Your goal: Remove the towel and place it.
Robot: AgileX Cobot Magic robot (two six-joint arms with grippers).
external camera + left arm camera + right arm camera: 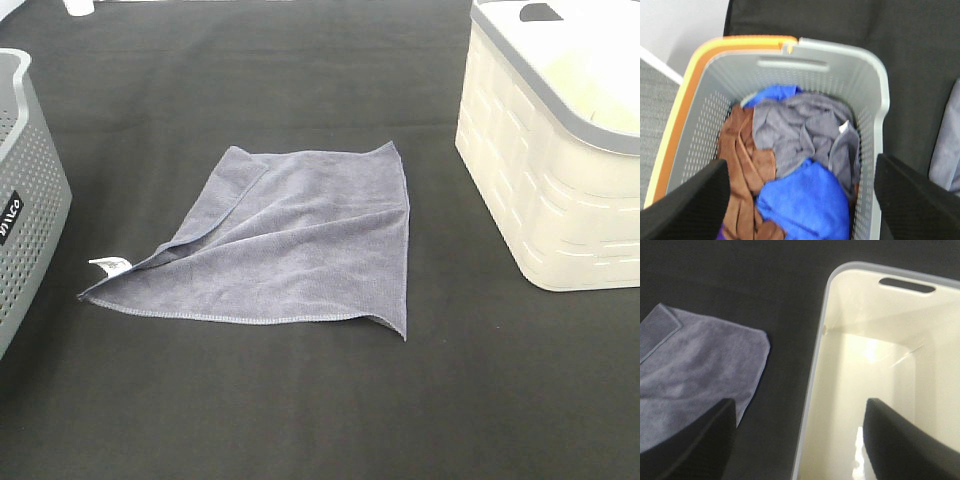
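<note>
The greyish-purple towel [290,240] lies spread on the black table covering, one edge folded over and a small white tag [108,265] at its left corner. Neither gripper shows in the exterior high view. My left gripper [802,210] is open and empty, hovering above the grey basket [880,85]; the towel's edge [947,145] shows at the side of that view. My right gripper [800,440] is open and empty, over the rim of the cream bin [820,365], with the towel [695,365] lying beside it.
The grey perforated basket [25,190] stands at the table's left edge and holds blue [805,200], brown [745,165] and grey [800,125] cloths. The cream bin [540,180] stands at the right and looks empty inside. A white object [80,6] sits at the far edge.
</note>
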